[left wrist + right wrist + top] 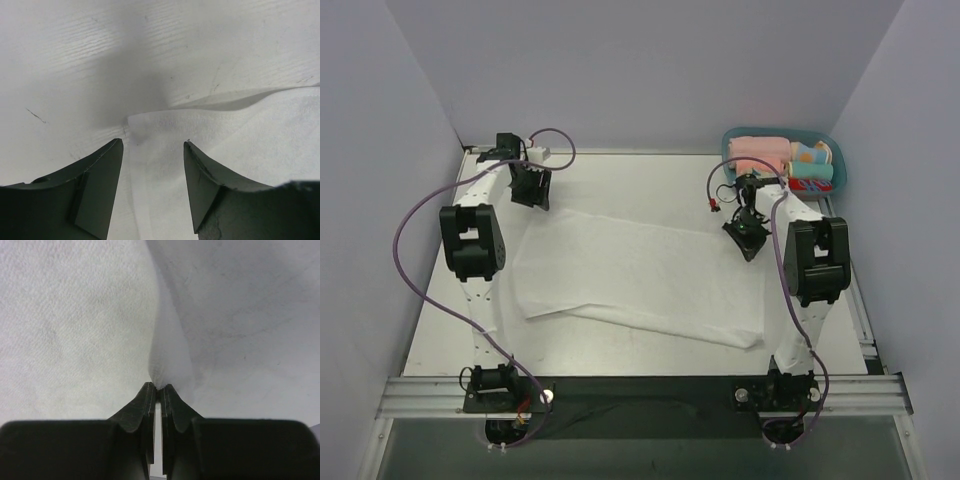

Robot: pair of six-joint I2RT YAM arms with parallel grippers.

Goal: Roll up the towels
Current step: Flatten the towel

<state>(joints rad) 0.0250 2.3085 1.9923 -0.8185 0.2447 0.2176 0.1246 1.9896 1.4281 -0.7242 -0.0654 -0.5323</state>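
A white towel (640, 275) lies spread across the middle of the table, with its near edge folded over. My left gripper (531, 190) hovers at the towel's far left corner. In the left wrist view it (153, 145) is open, and the corner of the towel (165, 130) lies between and just beyond the fingers. My right gripper (748, 238) is at the towel's far right corner. In the right wrist view it (158, 387) is shut on a pinched ridge of the towel (167, 360), which rises from the tips.
A teal basket (828, 140) at the far right corner holds rolled coloured towels (760, 155). White walls enclose the table on three sides. A metal rail (640, 395) runs along the near edge by the arm bases.
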